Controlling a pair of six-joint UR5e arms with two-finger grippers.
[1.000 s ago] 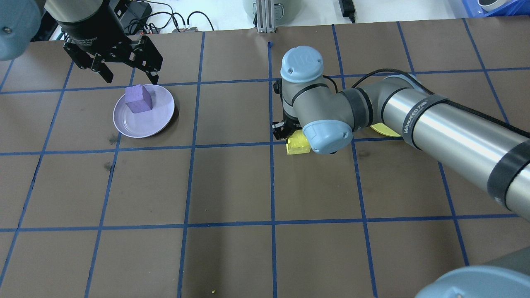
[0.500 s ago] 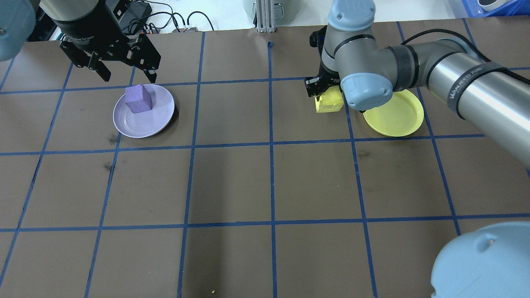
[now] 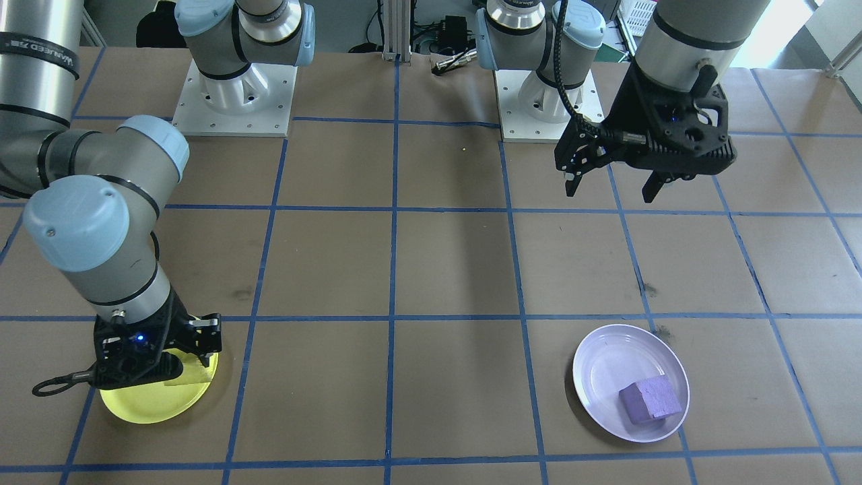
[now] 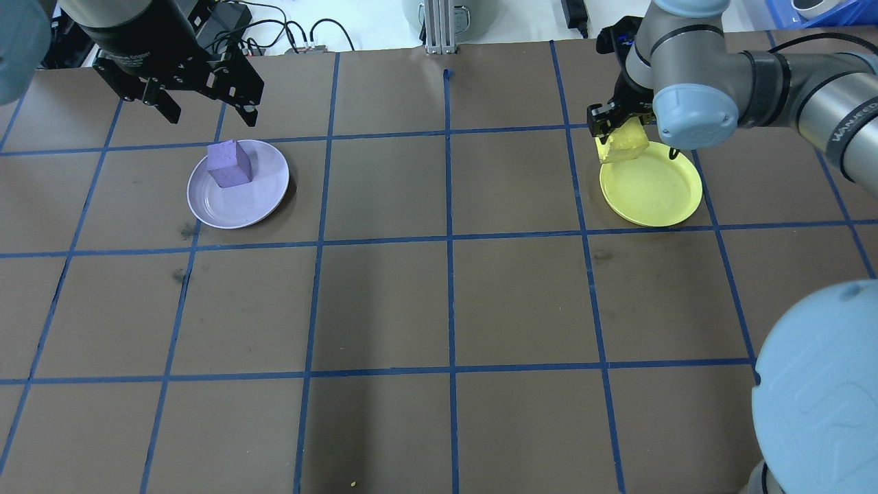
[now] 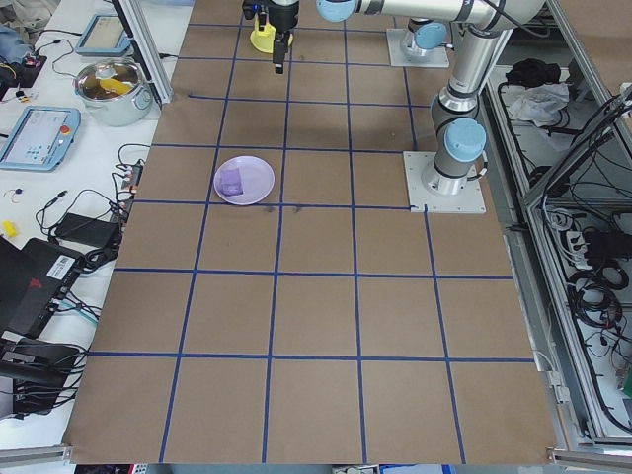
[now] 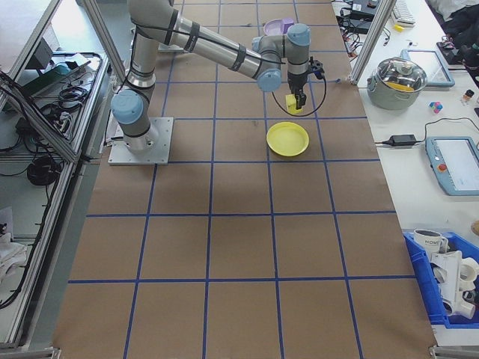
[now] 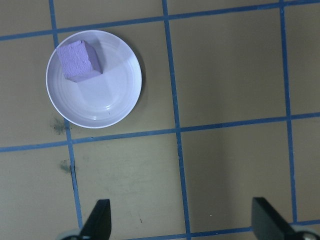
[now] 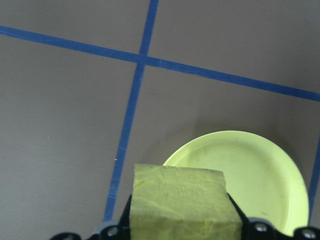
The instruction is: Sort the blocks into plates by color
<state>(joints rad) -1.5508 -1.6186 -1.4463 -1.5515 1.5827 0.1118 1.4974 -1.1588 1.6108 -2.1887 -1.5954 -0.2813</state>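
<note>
The purple block (image 4: pixel 230 163) rests in the lavender plate (image 4: pixel 250 202), toward its far-left side, and also shows in the left wrist view as the purple block (image 7: pixel 78 60) on the plate (image 7: pixel 102 102). My left gripper (image 4: pixel 210 118) hangs open above and beyond that plate, holding nothing. My right gripper (image 4: pixel 619 136) is shut on the yellow block (image 4: pixel 623 149), held in the air over the left rim of the yellow plate (image 4: pixel 655 189). In the right wrist view the yellow block (image 8: pixel 182 202) sits between the fingers, with the yellow plate (image 8: pixel 250 170) below it.
Brown paper with a blue tape grid covers the table (image 4: pixel 446 302). Cables and a metal post (image 4: pixel 439 27) lie past the far edge. Both arm bases (image 3: pixel 232 94) are bolted at the robot's side. A pot (image 6: pixel 403 78) and a tablet stand off the table.
My right arm has carried the yellow block from the table's middle to the far right, over the yellow plate's rim. My left gripper has risen slightly, still open.
</note>
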